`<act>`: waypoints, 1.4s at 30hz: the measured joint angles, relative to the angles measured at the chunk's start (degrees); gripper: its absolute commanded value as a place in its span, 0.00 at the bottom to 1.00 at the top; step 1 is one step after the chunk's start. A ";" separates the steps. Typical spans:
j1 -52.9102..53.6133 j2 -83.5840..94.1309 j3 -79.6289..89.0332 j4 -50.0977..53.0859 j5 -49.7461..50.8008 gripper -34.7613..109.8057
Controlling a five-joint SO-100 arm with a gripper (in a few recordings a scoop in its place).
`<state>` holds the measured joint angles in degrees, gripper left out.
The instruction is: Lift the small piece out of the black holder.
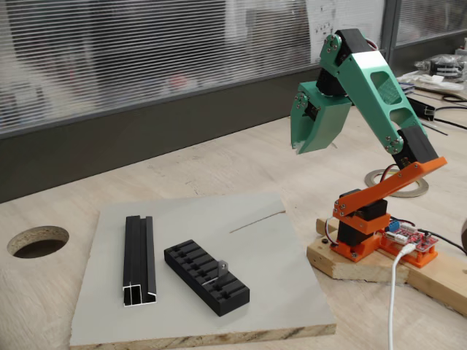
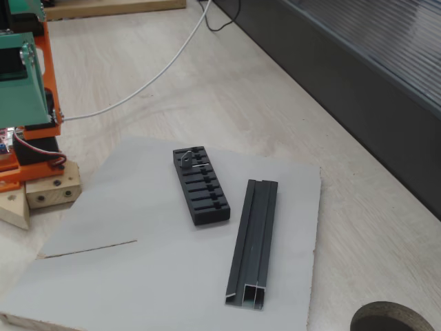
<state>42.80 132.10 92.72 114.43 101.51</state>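
The black holder [image 1: 195, 264] [image 2: 204, 198], a slotted block, lies on a grey board. The small piece [image 1: 221, 267] [image 2: 187, 159], a tiny grey metal bracket, stands up out of a slot near one end of it. In a fixed view this is the end nearer the front right; in the other it is the end nearest the arm. My green gripper [image 1: 298, 148] hangs high in the air, far up and to the right of the holder, pointing down. Its fingers appear shut with nothing between them.
A longer black channel rail [image 1: 139, 255] [image 2: 256, 234] lies beside the holder on the grey board [image 1: 277, 248] [image 2: 138, 276]. The arm's orange base [image 1: 365, 226] sits on a wooden block at the board's edge. A round hole [image 1: 38, 240] [image 2: 393, 318] is cut in the table.
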 measured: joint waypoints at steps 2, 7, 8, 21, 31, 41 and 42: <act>0.00 0.00 0.00 0.00 0.00 0.28; 0.00 0.00 0.00 0.00 0.00 0.28; 0.00 0.00 0.00 0.00 0.00 0.28; -0.53 0.00 0.00 0.00 0.00 0.28; -1.58 0.00 0.00 0.00 0.00 0.28; -8.17 0.00 0.00 0.00 9.32 0.28; -8.44 0.00 0.00 0.00 10.90 0.28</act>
<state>34.37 132.10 92.72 114.43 112.41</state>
